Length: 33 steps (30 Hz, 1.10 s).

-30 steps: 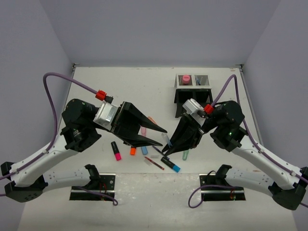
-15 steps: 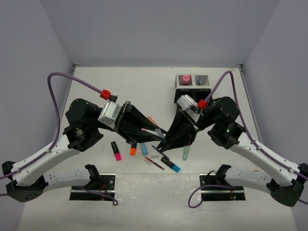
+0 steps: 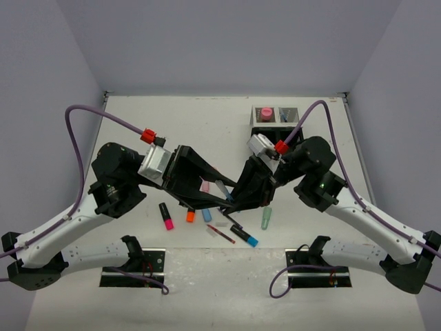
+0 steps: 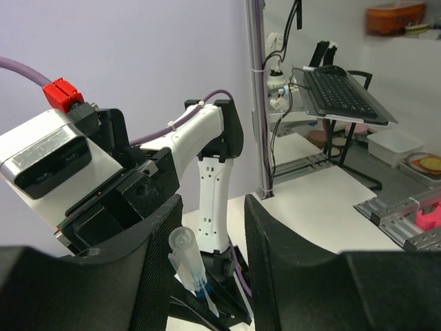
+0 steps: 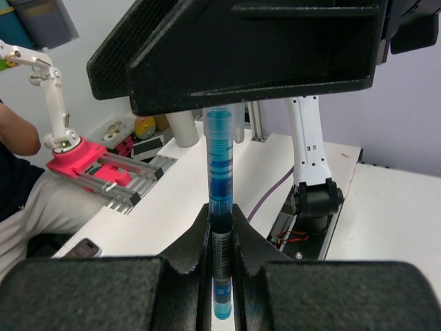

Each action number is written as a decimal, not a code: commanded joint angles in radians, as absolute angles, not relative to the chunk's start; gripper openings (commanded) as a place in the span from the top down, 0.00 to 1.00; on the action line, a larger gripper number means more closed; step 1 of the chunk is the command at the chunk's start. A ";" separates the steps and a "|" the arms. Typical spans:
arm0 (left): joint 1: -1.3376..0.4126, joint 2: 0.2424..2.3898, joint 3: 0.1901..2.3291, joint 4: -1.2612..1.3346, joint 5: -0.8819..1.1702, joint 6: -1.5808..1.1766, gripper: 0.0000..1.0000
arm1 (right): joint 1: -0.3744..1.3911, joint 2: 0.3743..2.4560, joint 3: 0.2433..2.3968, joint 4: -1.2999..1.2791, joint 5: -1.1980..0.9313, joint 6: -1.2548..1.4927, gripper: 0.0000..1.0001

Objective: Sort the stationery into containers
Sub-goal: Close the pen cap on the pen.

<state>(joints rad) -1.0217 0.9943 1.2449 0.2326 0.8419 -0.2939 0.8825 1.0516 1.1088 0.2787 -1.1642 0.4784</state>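
Now the right gripper is clamping the blue pen and bringing it up into the left gripper — whose jaws are standing open on either side, not touching it. A handover is seemingly beginning in mid-air, well apart from the mesh organizer.

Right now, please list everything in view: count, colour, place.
pink highlighter: 1, pink, table, near left
orange highlighter: 1, orange, beside it
blue highlighter: 1, light blue, next along
mint highlighter: 1, mint, table, near right
red pen: 1, red, table, near centre
black pen: 1, black, blue end, right of red pen
pale pink item: 1, kind unclear, table, under left gripper
blue pen: 1, blue, aloft in right gripper
organizer: 1, black mesh, table, far right
glue stick: 1, pink, organizer's far left compartment
left gripper: 1, black, open around blue pen's cap
right gripper: 1, black, shut on blue pen
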 commanded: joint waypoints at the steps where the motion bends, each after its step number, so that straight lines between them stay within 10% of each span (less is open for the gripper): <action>1: -1.025 0.955 1.255 0.240 0.836 -0.275 0.63 | 0.877 1.044 1.107 0.301 -1.149 0.471 1.00; 12: -1.026 0.942 1.193 0.257 0.842 -0.275 0.99 | 0.878 1.031 1.085 0.366 -1.171 0.492 1.00; 33: -1.025 0.963 0.966 0.369 0.618 -0.461 1.00 | 0.884 1.060 1.247 0.333 -0.755 0.500 1.00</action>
